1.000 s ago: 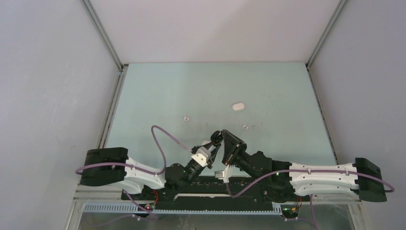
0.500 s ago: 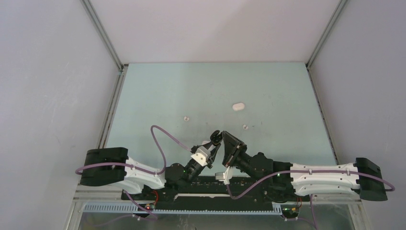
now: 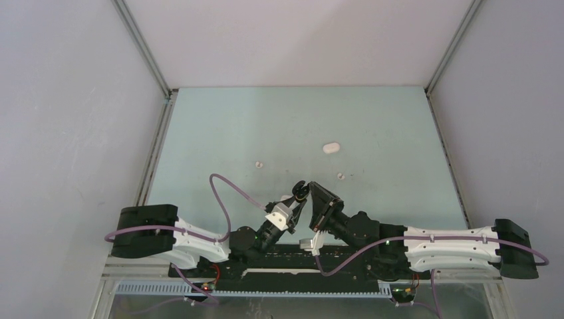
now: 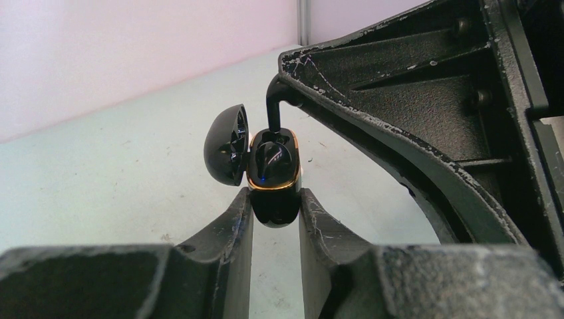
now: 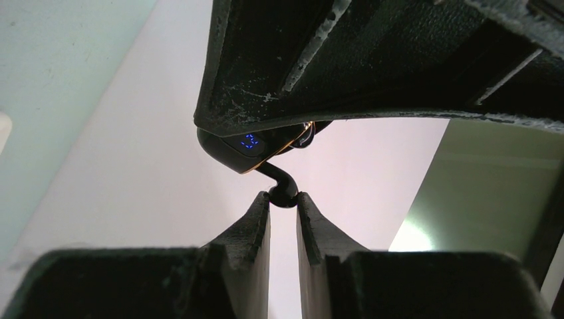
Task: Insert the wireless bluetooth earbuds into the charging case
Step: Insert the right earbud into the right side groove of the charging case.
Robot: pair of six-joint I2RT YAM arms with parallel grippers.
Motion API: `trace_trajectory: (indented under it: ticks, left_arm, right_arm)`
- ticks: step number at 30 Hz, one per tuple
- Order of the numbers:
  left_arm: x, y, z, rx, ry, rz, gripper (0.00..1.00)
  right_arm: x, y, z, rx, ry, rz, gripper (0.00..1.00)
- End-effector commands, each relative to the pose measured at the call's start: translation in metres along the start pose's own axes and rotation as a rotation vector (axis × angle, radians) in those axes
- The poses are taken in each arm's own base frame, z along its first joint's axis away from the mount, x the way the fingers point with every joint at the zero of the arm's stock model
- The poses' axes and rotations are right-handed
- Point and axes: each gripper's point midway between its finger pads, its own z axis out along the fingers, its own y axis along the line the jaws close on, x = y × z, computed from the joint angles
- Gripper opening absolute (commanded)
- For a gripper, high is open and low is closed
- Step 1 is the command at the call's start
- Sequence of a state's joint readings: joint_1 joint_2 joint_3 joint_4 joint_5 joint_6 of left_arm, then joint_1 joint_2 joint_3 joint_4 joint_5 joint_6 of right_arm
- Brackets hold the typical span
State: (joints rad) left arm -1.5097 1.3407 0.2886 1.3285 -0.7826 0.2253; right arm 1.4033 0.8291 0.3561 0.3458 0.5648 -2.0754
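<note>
left end effector (image 4: 275, 201) clamps open charging case (image 4: 273, 174) | right end effector (image 5: 283, 201) pinches black earbud (image 5: 282, 194) | blue digits (image 5: 250, 140) unreadable

Blurred blue digits (image 5: 251, 140) on the black charging case (image 5: 229, 151), none legible.
</note>
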Motion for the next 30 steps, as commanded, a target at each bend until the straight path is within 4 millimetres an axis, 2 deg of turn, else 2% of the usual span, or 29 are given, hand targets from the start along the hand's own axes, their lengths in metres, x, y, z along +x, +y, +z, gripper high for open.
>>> trace_trajectory:
  ticks: [1,8,17,25,30]
  left_arm:
    - [-0.024,-0.003,0.005,-0.004,-0.072,-0.083,0.0]
    - [-0.026,-0.009,0.005,0.029,-0.086,-0.077,0.0]
    - [-0.026,-0.004,0.004,0.014,-0.088,-0.071,0.0]
    - [-0.022,-0.007,0.003,0.031,-0.09,-0.06,0.0]
    - [-0.019,-0.006,0.0,0.04,-0.1,-0.036,0.0]
  right_arm:
    - [-0.002,-0.001,0.001,0.002,-0.006,-0.022,0.0]
    - [-0.006,-0.003,0.004,0.012,-0.022,-0.031,0.0]
    - [-0.007,0.007,0.003,-0.033,-0.027,-0.063,0.01]
    - [-0.024,0.017,0.002,-0.07,-0.108,-0.133,0.25]
    - [-0.026,0.021,0.001,-0.096,-0.126,-0.136,0.42]
